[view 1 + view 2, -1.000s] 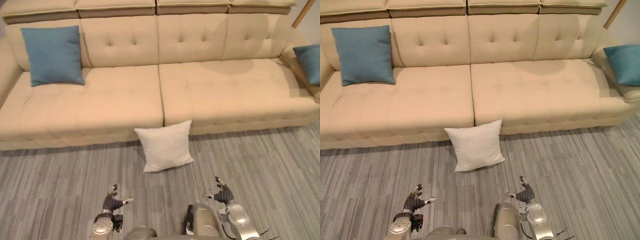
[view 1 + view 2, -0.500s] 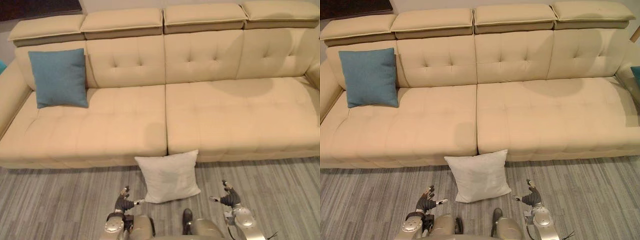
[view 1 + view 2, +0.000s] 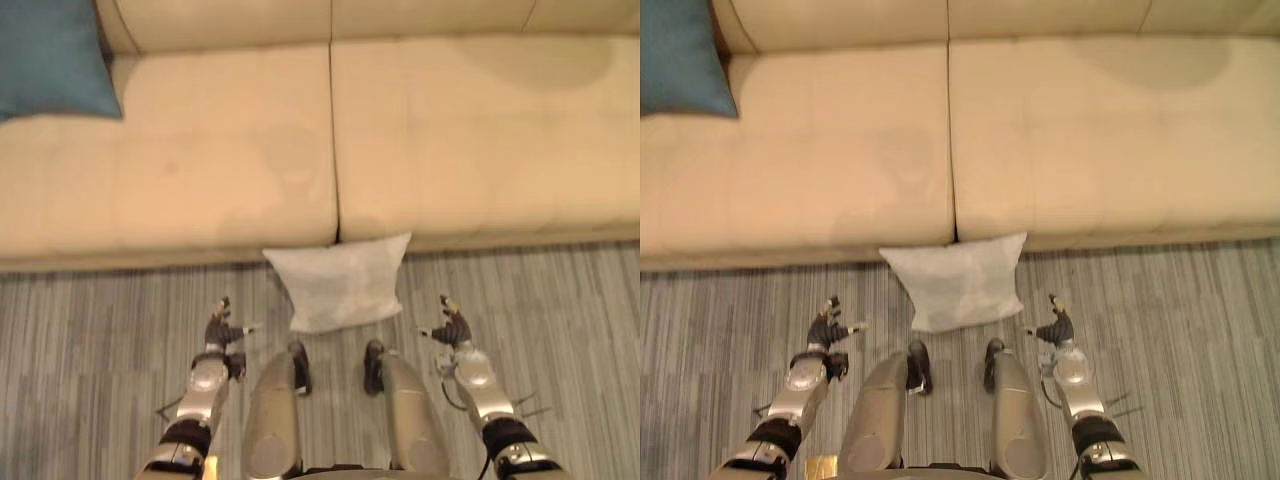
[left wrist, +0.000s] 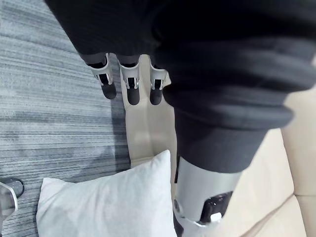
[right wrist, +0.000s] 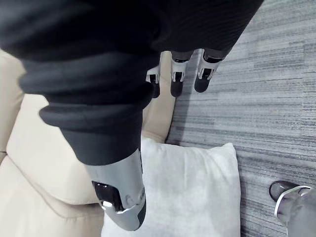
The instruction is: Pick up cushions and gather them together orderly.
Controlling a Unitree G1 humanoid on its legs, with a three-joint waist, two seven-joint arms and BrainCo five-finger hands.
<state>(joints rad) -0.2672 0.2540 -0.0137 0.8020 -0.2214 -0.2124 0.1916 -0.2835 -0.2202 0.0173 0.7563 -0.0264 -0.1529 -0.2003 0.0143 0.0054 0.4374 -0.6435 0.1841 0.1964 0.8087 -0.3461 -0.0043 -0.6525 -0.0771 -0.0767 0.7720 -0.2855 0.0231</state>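
Between left hand (image 3: 222, 330) and right hand (image 3: 452, 328): one white cushion (image 3: 340, 283), on the grey floor (image 3: 100, 330), its far edge against the beige sofa (image 3: 220, 160) base. Both hands: fingers loosely straight, empty, clear of the cushion. Blue cushion (image 3: 50, 55): on the sofa seat, well beyond the left hand. Handling: press palms onto opposite side edges evenly, lift level.

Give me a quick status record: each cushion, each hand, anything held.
white cushion: on the floor, top edge at the sofa front, below the seat seam
blue cushion: on the sofa seat, far left
left hand: open, empty, left of the white cushion, apart from it
right hand: open, empty, right of it, apart
held: nothing
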